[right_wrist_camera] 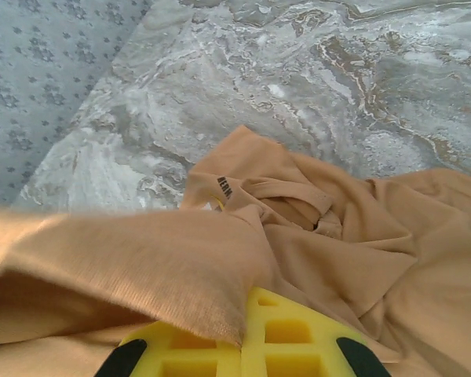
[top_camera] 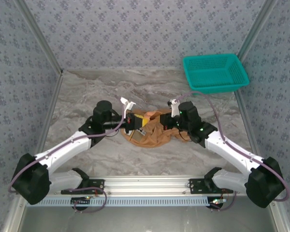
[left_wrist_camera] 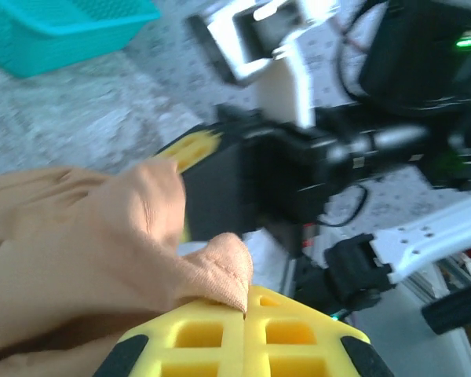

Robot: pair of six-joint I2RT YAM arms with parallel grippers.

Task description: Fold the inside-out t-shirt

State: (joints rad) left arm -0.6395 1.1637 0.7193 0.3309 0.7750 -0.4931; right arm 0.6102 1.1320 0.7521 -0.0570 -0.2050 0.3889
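Orange-tan shirt (top_camera: 152, 135) lies bunched mid-frame on the marble table (top_camera: 87, 96). The left gripper (top_camera: 142, 123) and right gripper (top_camera: 163, 124) each pinch its cloth. A teal basket (top_camera: 217, 86) sits upper right, well apart.

Inside-out t-shirt (top_camera: 152, 131): orange-tan, soft knit, crumpled in loose heap, not flat, not yet folded. Lies on table well apart from teal basket (top_camera: 215, 72), to basket's left and nearer arm bases. Edges raised off heap at two spots: one fold pinched in left gripper (left_wrist_camera: 245, 310), one broad flap pinched in right gripper (right_wrist_camera: 243, 338), draping down from it. Neck opening (right_wrist_camera: 298, 200) rumpled, facing up amid creases. Small dark print (right_wrist_camera: 224, 187) on fabric beside it, too small to read.
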